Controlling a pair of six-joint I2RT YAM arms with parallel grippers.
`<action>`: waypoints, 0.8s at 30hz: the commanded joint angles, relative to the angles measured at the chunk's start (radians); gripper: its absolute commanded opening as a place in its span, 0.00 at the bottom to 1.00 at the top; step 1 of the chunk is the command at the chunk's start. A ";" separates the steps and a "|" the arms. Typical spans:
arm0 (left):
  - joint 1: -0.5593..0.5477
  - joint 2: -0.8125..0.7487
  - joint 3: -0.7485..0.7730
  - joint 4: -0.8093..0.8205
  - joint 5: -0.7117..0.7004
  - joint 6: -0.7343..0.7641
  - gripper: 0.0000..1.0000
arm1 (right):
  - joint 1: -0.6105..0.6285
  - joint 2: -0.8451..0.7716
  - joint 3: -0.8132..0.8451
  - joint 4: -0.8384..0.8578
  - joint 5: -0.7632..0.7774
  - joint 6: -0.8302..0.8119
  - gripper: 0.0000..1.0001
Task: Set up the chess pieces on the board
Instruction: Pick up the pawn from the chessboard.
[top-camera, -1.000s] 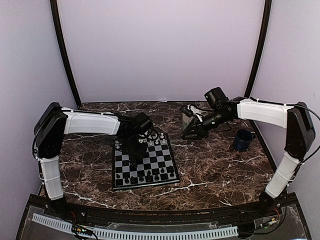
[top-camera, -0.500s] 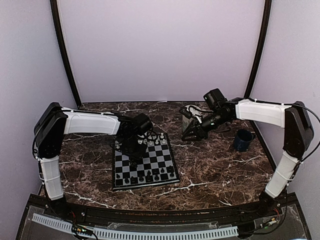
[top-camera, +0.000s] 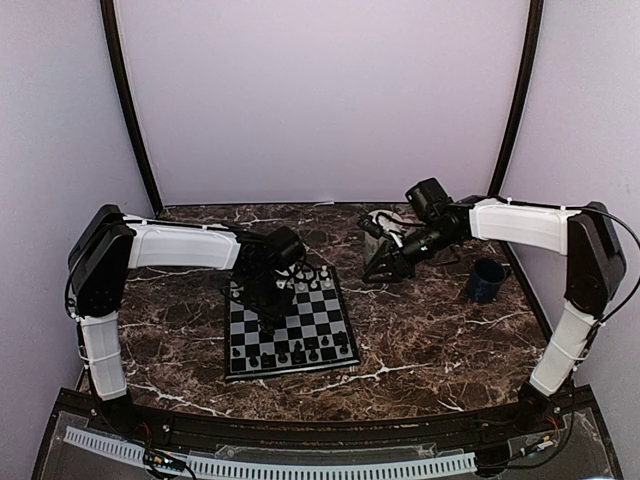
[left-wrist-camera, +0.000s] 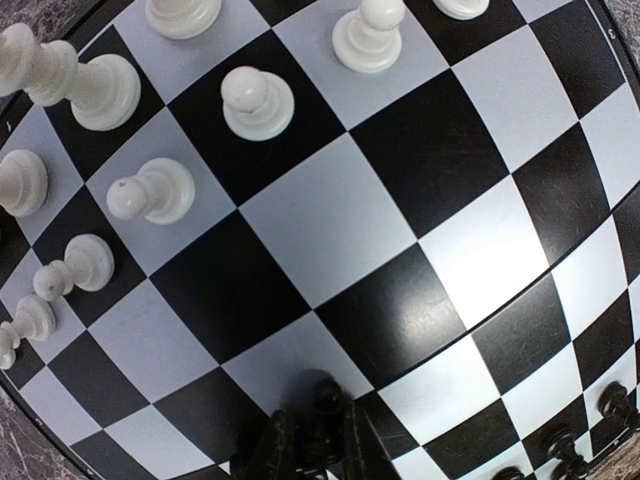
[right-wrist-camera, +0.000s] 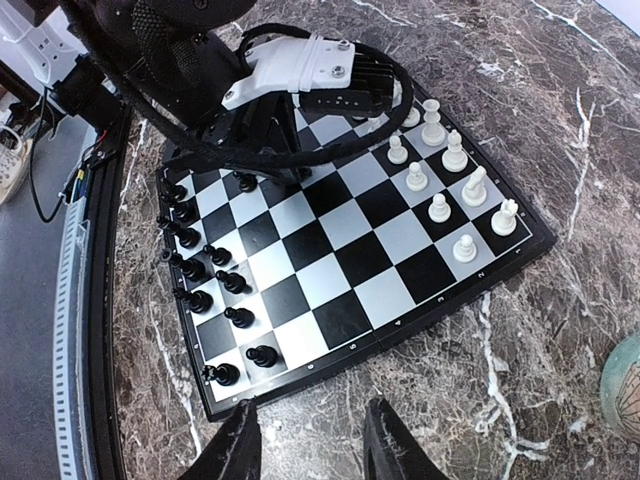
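The board (top-camera: 300, 330) lies left of centre on the dark marble table. Black chess pieces (right-wrist-camera: 215, 255) line its near rows and white chess pieces (left-wrist-camera: 258, 100) its far rows. My left gripper (top-camera: 268, 306) reaches down onto the board's left side. In the left wrist view it (left-wrist-camera: 322, 440) is shut on a black pawn (left-wrist-camera: 326, 395) that stands over a light square. My right gripper (right-wrist-camera: 310, 405) hovers open and empty over bare marble just off the board's right edge (right-wrist-camera: 420, 320). In the top view it (top-camera: 379, 267) sits right of the board's far corner.
A dark blue mug (top-camera: 487, 280) stands at the right. A pale patterned round vessel (top-camera: 383, 222) sits behind the right gripper, and its teal edge (right-wrist-camera: 625, 385) shows in the right wrist view. The left arm's wrist and cables (right-wrist-camera: 300, 80) hang over the board's far-left part.
The left jaws have closed in on the black pawn. The right gripper has barely moved, and stays open.
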 joint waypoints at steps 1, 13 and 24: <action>-0.003 -0.015 -0.021 0.002 0.041 0.051 0.10 | 0.011 0.015 0.045 0.003 -0.012 0.023 0.36; -0.004 -0.305 -0.418 0.688 0.218 0.234 0.11 | -0.004 0.166 0.199 0.028 -0.105 0.288 0.35; -0.056 -0.356 -0.442 0.826 0.277 0.276 0.12 | 0.074 0.334 0.308 0.023 -0.272 0.426 0.39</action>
